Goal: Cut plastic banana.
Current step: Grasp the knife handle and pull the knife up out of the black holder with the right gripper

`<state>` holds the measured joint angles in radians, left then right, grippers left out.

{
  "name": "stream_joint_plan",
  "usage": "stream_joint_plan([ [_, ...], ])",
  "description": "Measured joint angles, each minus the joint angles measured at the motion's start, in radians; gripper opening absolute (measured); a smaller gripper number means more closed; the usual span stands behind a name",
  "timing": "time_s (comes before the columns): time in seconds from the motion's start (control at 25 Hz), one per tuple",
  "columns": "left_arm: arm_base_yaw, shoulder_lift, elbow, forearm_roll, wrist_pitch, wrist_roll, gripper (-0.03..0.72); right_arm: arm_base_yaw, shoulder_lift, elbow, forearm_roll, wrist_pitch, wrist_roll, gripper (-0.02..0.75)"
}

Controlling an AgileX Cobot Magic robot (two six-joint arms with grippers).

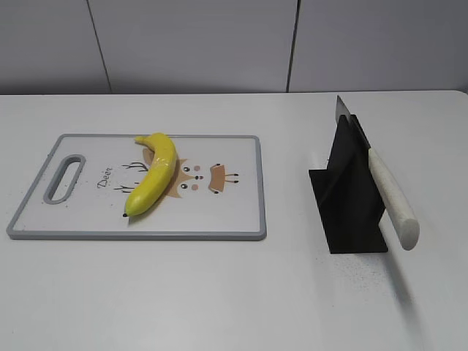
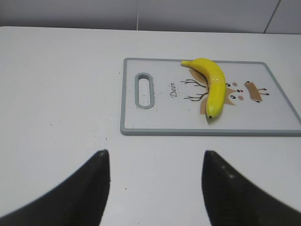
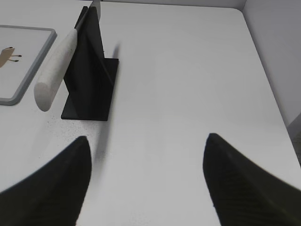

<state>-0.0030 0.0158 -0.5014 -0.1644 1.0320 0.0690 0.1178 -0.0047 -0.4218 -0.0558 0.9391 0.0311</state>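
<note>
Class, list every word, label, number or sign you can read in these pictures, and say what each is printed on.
"Deer": in script on the cutting board, between its handle slot and the cartoon deer, which the plastic banana partly covers.
No readable text shows on the knife, its black stand or the table.

On my screens I count one plastic banana (image 1: 152, 181), one cutting board (image 1: 241, 219), one knife (image 1: 391, 197) and one black knife stand (image 1: 349, 212), all on a single white table (image 1: 219, 292). I also count two grippers, the left gripper (image 2: 155, 183) and the right gripper (image 3: 146, 181), each showing two dark fingers.
</note>
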Motion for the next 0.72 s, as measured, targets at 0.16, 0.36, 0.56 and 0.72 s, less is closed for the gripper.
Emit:
stream_joint_plan([
  [0.16, 0.0, 0.0, 0.0, 0.0, 0.0, 0.0, 0.594, 0.0, 0.0, 0.0, 0.0, 0.0, 0.0, 0.579],
  [0.36, 0.0, 0.0, 0.0, 0.0, 0.0, 0.0, 0.592, 0.0, 0.0, 0.0, 0.0, 0.0, 0.0, 0.579],
  [0.56, 0.0, 0.0, 0.0, 0.0, 0.0, 0.0, 0.592, 0.0, 0.0, 0.0, 0.0, 0.0, 0.0, 0.579],
  [0.72, 0.0, 0.0, 0.0, 0.0, 0.0, 0.0, 0.592, 0.0, 0.0, 0.0, 0.0, 0.0, 0.0, 0.579],
])
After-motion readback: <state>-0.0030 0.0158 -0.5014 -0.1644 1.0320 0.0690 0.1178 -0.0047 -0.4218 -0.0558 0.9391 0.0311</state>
